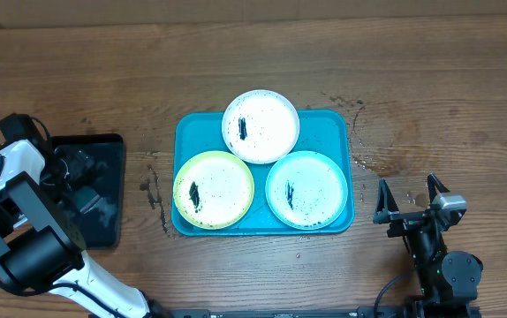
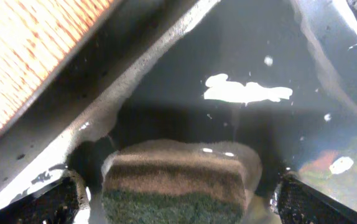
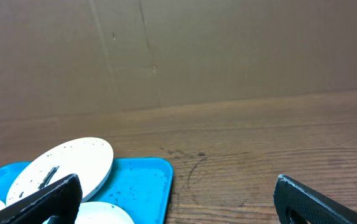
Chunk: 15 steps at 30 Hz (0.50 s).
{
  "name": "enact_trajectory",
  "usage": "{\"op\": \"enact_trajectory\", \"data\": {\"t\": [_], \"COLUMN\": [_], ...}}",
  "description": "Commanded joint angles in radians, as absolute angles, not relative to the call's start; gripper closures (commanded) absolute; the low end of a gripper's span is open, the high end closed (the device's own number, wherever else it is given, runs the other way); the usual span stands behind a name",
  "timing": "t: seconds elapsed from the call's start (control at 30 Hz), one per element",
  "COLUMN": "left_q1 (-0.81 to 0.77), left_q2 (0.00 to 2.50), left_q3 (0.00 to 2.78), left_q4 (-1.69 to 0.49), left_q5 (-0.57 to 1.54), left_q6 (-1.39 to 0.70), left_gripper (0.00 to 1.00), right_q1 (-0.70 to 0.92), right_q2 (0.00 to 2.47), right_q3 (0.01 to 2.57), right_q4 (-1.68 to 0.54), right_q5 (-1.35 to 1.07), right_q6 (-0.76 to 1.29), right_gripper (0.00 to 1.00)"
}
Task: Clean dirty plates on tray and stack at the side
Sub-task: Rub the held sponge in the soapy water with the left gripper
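Overhead first: I have the large turquoise-blue rectangular plastic tray (image 1: 337, 124) mid-tabletop (image 1: 430, 79), and all three smeared plates are on it. There is a round white plate (image 1: 261, 126) at the far edge, a yellow-green plate (image 1: 214, 189) near left and a second white plate (image 1: 306, 189) near right, all crowded edge to edge. My left gripper (image 1: 75, 172) sits over the smaller black plastic tray (image 1: 108, 150) at the left. My right gripper (image 1: 407, 189) hangs just right of the turquoise tray.

Left wrist now: the gripper is released. Its fingers (image 2: 48, 202) are spread either side of a brown-and-green sponge (image 2: 178, 180) lying on the wet black tray, with a gap on both sides.

Right wrist: the gripper is wide apart and grasping nothing. The tray corner and the tilted white plate are ahead-left.
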<state>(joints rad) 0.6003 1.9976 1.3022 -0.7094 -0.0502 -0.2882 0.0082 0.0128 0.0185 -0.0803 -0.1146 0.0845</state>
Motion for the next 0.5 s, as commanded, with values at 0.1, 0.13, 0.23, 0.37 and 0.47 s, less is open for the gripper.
{"op": "enact_trajectory", "data": {"t": [0.1, 0.13, 0.23, 0.37, 0.47], "left_q1": [0.602, 0.602, 0.602, 0.602, 0.602], "left_q2": [2.057, 2.057, 2.057, 2.057, 2.057], "left_q3": [1.279, 1.279, 1.279, 1.279, 1.279], "left_q4": [-0.676, -0.676, -0.68, -0.693, -0.734], "left_q5": [-0.062, -0.062, -0.061, -0.06, -0.053], "left_q6": [-0.291, -0.291, -0.291, -0.291, -0.292], "left_gripper": [0.74, 0.84, 0.96, 0.96, 0.15], "right_q1": [0.013, 0.013, 0.013, 0.013, 0.013], "right_q2": [0.006, 0.006, 0.006, 0.006, 0.006], "right_q3": [0.008, 0.008, 0.008, 0.008, 0.008], "right_q4": [-0.076, -0.076, -0.076, -0.076, -0.076], "right_q5": [-0.105, -0.105, -0.105, -0.105, -0.105], "right_q6": [0.081, 0.081, 0.081, 0.081, 0.081], "right_gripper": [0.0, 0.0, 0.0, 0.0, 0.0]}}
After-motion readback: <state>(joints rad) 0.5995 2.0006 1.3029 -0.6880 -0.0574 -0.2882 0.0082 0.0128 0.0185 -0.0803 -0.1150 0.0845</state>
